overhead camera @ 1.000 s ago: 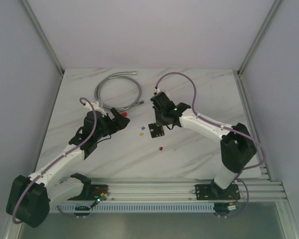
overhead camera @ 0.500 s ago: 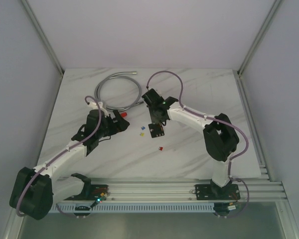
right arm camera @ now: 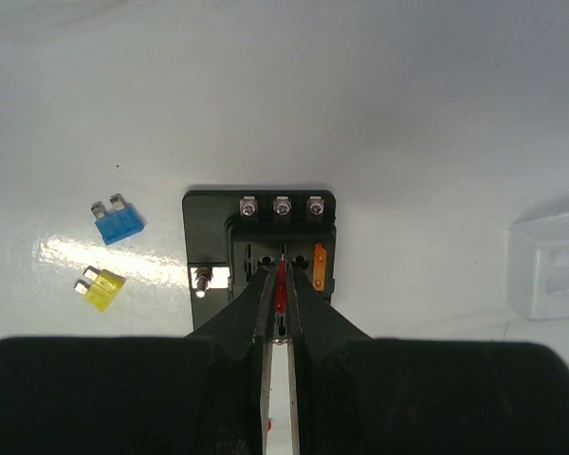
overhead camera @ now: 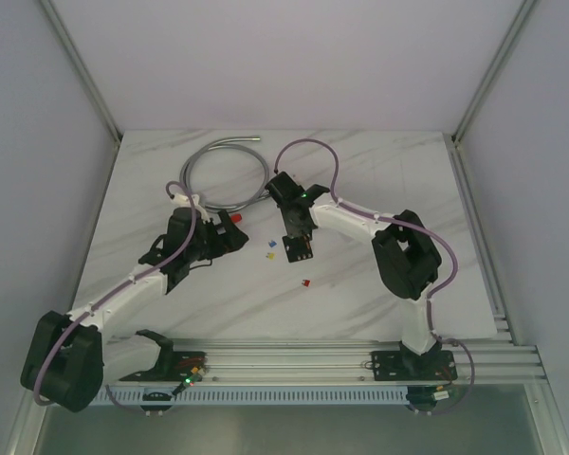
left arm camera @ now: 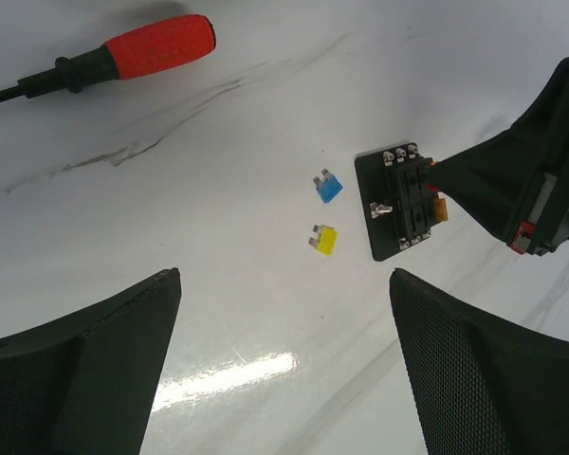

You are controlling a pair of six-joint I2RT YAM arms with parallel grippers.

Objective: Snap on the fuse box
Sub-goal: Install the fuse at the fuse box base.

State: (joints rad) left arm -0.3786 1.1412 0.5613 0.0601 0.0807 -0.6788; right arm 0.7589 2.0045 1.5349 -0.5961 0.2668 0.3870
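The black fuse box [overhead camera: 299,249] lies flat at the table's middle and also shows in the left wrist view [left arm camera: 394,206]. In the right wrist view its base [right arm camera: 207,227] has three screws on the far edge and an orange fuse [right arm camera: 319,268] seated in one slot. My right gripper [right arm camera: 281,275] is shut on a small red fuse [right arm camera: 281,284] and holds it at the box's middle slot. From above, the right gripper [overhead camera: 297,233] is right over the box. My left gripper [left arm camera: 284,277] is open and empty, just left of the box, above bare table.
A blue fuse [left arm camera: 330,188] and a yellow fuse [left arm camera: 325,240] lie loose left of the box. Another red fuse [overhead camera: 305,282] lies nearer the front. A clear cover [right arm camera: 550,275] sits right of the box. A red-handled screwdriver [left arm camera: 156,47] and a coiled metal hose [overhead camera: 223,171] lie behind.
My right arm has swung left and its gripper has come down over the fuse box with the red fuse. The left arm has come down slightly.
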